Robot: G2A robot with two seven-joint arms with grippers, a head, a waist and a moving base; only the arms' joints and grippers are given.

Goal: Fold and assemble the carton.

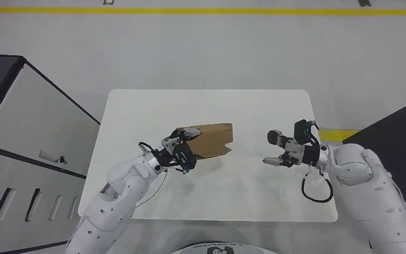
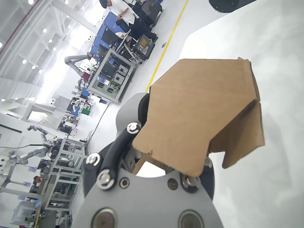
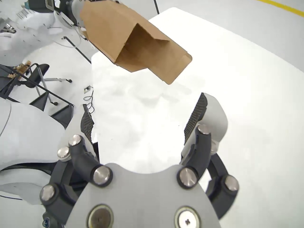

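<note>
Currently the carton (image 1: 212, 140) is held above the middle of the counter (image 1: 254, 108), a little toward the robot's left side, and it is gripped at one end by the left tool (image 1: 186, 147). That tool is clamped on the brown cardboard; in the left wrist view one pale finger (image 2: 142, 110) presses against the edge of the near panel, while the other finger is hidden behind the board. From that same view the carton (image 2: 197, 110) shows a broad flat panel with angled corners and a second panel folded away beneath it. The right wrist view looks into the far end of the carton (image 3: 133, 46): it is partly opened into a sleeve, the mouth open, with one long flap sticking out past the mouth toward the right arm. Faint shadows lie on the counter (image 3: 237, 72) below that flap and apart from it, so the free end appears lifted off the surface; the gripped end is held off the counter too. Right tool (image 1: 273, 149) is over the counter's right part, well apart from the carton, pointed toward it. Its fingers are spread wide and hold nothing; the ribbed dark pads (image 3: 193, 117) face each other across bare counter. A yellow line (image 1: 203, 10) runs along the floor beyond the counter's far edge.
</note>
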